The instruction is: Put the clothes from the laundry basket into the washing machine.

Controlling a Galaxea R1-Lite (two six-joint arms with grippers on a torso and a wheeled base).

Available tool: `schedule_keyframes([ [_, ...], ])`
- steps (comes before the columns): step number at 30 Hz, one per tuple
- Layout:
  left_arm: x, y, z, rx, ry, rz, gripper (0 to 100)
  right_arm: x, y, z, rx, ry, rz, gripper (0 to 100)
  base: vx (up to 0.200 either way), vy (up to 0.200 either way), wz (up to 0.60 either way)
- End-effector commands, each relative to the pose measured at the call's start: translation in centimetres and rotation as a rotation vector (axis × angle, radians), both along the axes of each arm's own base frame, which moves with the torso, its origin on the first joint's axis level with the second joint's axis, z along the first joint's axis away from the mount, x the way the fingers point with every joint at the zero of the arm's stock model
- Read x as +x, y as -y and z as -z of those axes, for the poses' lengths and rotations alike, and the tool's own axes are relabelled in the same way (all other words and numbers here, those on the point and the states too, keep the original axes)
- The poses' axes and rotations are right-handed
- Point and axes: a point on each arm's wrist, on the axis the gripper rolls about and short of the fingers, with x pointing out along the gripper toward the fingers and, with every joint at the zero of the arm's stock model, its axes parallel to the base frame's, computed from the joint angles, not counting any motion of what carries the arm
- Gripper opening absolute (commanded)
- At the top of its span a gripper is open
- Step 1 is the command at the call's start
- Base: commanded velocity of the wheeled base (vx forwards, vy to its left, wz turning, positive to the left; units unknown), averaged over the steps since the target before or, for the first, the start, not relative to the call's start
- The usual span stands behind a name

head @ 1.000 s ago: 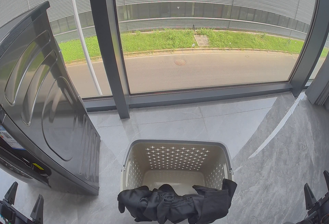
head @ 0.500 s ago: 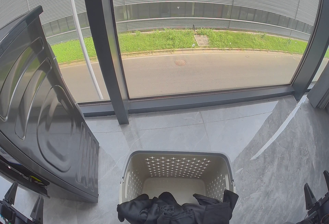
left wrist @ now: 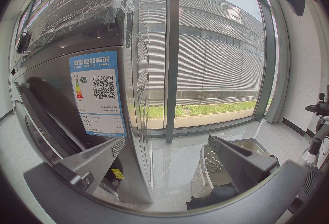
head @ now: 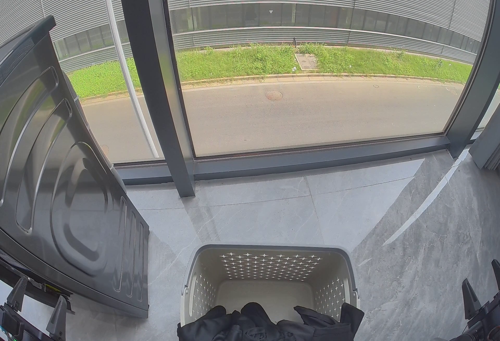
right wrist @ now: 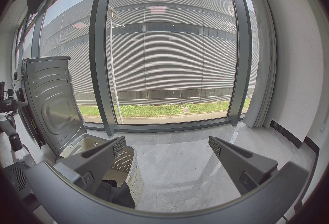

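Clothes (head: pixel 271 325), black and crumpled, are heaped over the near rim of the pale, perforated laundry basket (head: pixel 271 249), which stands on the grey tiled floor (head: pixel 416 253) before a tall window (head: pixel 312 71). In the head view the washing machine (head: pixel 62 191) is just beside the basket on the robot's left, and mostly its dark, ribbed side panel can be seen. The left wrist view adds the machine's front, with a blue energy label (left wrist: pixel 97 93), a dark curved door area below it and clear plastic film wrinkled over the top; whether the door is open I cannot tell. The right wrist view takes in the side panel and the basket together, with the dark cloth hanging at the basket's near corner. The left gripper (head: pixel 40 300) is low beside the machine's front corner, its fingers spread wide and nothing between them. The right gripper (head: pixel 482 287) is over bare floor to the basket's right, well apart from it, likewise spread wide and empty.
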Motion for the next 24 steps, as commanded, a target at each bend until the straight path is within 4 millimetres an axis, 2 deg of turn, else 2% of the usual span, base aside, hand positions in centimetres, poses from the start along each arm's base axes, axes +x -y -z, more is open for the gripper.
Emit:
schedule_keyframes([
  [1, 0.0, 0.0, 0.53, -0.002, -0.001, -0.001, 100, -0.01, 0.0, 0.48, 0.0, 0.0, 0.0, 100, 0.0, 0.0, 0.0],
  [24, 0.0, -0.01, 0.53, -0.005, -0.001, -0.004, 100, -0.01, 0.0, 0.48, 0.0, 0.0, 0.0, 100, 0.0, 0.0, 0.0],
])
